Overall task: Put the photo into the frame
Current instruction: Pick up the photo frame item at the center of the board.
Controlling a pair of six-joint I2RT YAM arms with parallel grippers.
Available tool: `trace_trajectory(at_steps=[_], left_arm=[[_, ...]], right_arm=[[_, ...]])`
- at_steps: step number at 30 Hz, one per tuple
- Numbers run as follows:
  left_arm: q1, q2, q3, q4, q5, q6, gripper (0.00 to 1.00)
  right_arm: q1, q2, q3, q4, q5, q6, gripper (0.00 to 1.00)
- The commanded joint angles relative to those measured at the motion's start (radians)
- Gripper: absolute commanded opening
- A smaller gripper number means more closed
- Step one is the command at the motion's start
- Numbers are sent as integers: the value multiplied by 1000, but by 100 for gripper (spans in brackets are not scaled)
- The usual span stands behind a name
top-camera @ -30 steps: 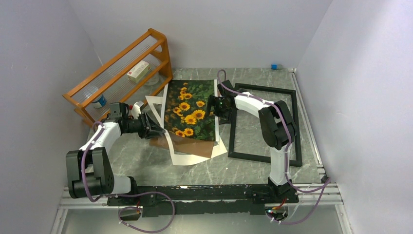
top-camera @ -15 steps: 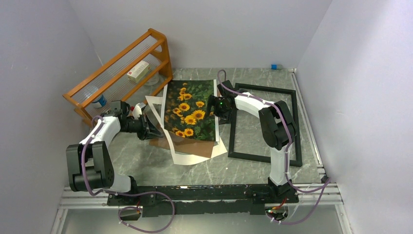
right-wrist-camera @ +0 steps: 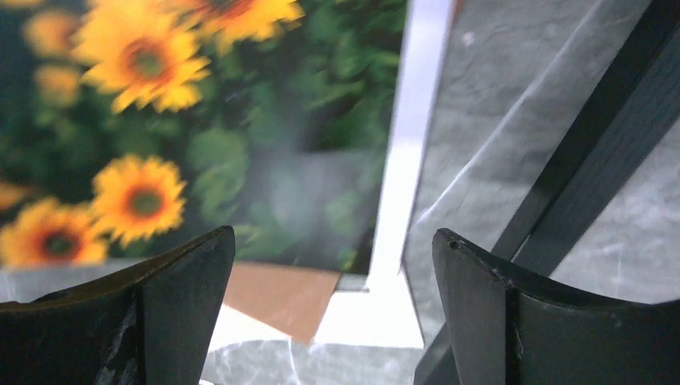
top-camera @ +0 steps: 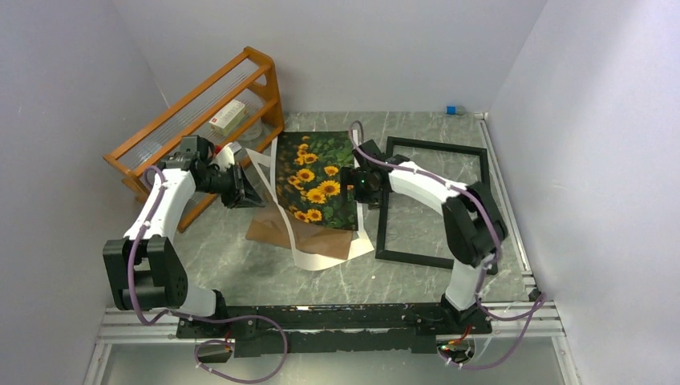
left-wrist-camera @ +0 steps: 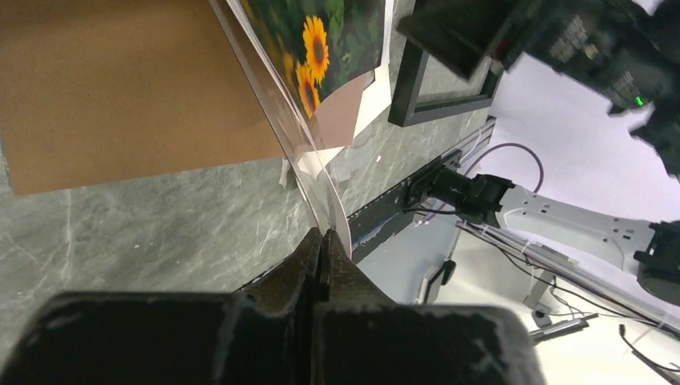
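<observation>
Although the frame [top-camera: 417, 258] lay unfilled at 3 o'clock on the counter [top-camera: 240, 273], the paper stack at centre had shifted within the last second. The white mat [top-camera: 317, 258] had been raised along its 9 o'clock side. The photo [top-camera: 317, 180] riding on it now sloped down toward the frame, lifted off the brown backing board [top-camera: 267, 229].

Judgement: the print was being tipped, not carried, and insertion had not begun.

The left claw [left-wrist-camera: 323, 245], having just snapped closed, was clenched on a clear plastic sheet's thin edge; the print itself did not appear to be in the pinch. The right claw [right-wrist-camera: 333, 237] stood fully spread above the photo's 3 o'clock edge, grasping nothing.
</observation>
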Motion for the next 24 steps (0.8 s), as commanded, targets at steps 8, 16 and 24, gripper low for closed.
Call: trace_trajectory(at_steps=[8,16,24], left_arm=[[-91,5,205,-31,-152,-39,3],[-111,54,325,-90,-210,-110,3],[-114,84,384,-161,-218,-67,3]], right_arm=[[314,-383,-29,119,27,-139,99],[480,-288,65,8,87,-89,94],[535,-239,78,-69,191,-97,76]])
